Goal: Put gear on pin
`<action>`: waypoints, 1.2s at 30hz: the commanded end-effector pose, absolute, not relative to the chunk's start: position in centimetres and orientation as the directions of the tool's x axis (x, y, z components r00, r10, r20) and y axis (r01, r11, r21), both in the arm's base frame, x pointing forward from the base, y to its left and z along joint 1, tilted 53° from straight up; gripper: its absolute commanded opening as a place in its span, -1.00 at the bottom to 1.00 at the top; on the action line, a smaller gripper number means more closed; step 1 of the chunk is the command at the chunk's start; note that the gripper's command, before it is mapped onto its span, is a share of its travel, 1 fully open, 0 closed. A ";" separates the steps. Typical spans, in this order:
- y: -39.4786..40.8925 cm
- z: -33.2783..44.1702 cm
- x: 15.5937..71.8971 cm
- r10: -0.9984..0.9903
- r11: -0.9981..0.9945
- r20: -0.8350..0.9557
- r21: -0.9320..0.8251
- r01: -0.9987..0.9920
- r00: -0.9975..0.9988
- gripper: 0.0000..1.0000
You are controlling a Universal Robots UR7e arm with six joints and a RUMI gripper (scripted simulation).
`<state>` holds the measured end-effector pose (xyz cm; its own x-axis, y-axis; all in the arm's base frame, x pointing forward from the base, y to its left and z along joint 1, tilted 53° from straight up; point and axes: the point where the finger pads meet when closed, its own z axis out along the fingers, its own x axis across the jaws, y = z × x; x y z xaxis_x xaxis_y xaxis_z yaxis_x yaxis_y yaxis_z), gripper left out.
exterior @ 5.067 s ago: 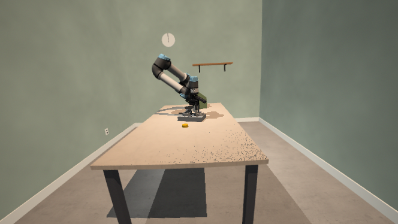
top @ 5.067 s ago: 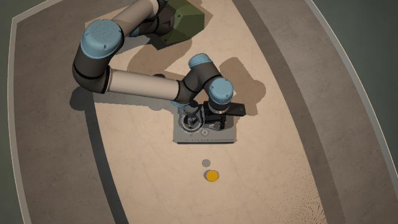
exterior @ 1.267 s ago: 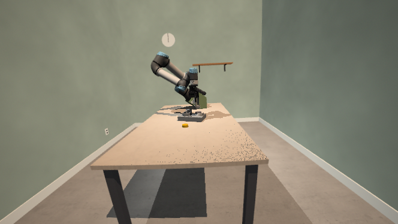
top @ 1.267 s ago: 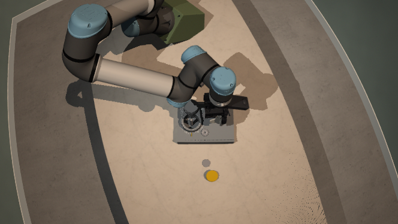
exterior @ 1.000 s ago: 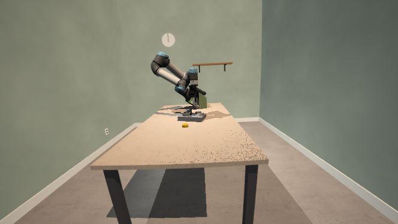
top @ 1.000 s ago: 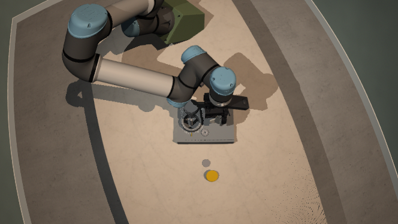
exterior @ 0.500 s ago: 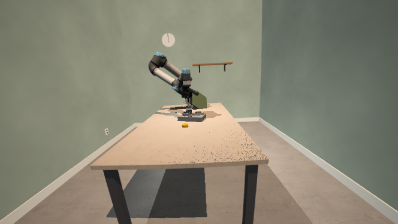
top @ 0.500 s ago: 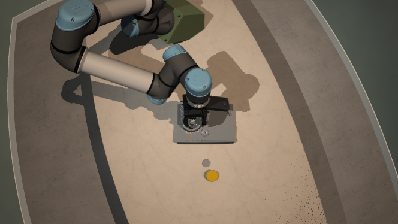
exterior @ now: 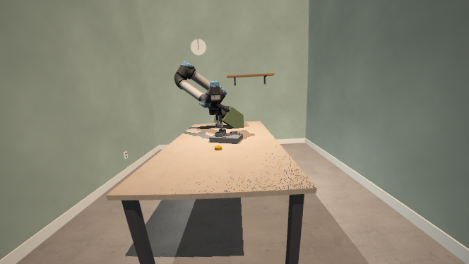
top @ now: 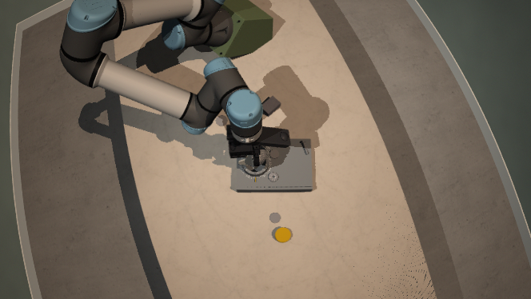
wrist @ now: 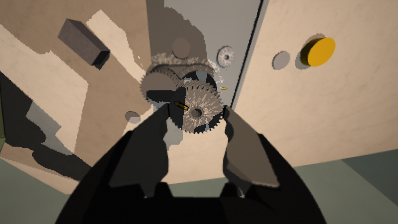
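arrow gear [wrist: 197, 111] in tool [wrist: 195, 122]

Looks like a bare test room or small lab, not a home. Plain green walls [exterior: 70, 88] with white skirting and a grey floor [exterior: 353, 212] fill the exterior view. At centre stands one long wooden table [exterior: 212, 176] on dark legs, carrying a robot arm [exterior: 192, 86] on a green base [exterior: 234, 118] and a grey fixture plate [exterior: 229, 138] at its far end. On the back wall, upper centre, hang a round clock [exterior: 198, 46] and a small bracket shelf [exterior: 251, 75]; low at left sits a socket [exterior: 125, 154].
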<state>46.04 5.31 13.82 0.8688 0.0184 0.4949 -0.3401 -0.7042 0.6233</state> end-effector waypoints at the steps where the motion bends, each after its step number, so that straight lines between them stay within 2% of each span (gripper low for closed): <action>1: 5.3 13.9 46.0 0.015 -0.705 0.499 0.620 -0.345 0.867 -1.00; 22: 5.2 14.0 46.1 -0.058 -0.704 0.559 0.565 -0.431 0.827 -1.00; 36: 5.2 14.0 46.1 -0.188 -0.680 0.655 0.451 -0.578 0.732 -1.00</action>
